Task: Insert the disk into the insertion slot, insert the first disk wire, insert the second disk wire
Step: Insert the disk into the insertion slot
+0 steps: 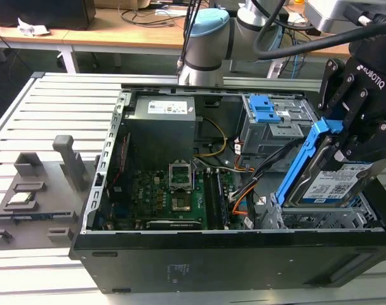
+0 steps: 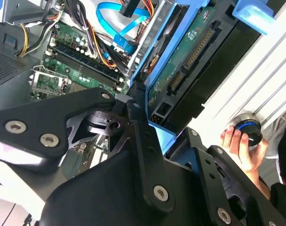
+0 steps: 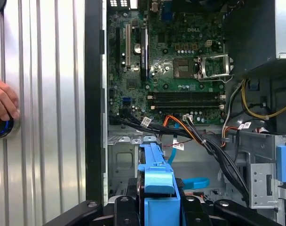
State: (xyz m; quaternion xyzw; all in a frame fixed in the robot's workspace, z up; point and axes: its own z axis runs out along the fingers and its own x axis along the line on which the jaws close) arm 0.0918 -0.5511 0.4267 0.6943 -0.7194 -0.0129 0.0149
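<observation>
The jaws are clamping the disk (image 1: 329,184) by its blue carrier, holding it tilted with its lower end at the mouth of the insertion slot (image 1: 320,220). At this slant it is risking jamming against the cage rim or pinching the loose cables (image 1: 263,168) beside it.

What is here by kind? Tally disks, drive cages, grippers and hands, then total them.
disk: 1
drive cages: 2, the insertion slot and the grey bay
gripper: 1
hand: 1
Total: 5
</observation>
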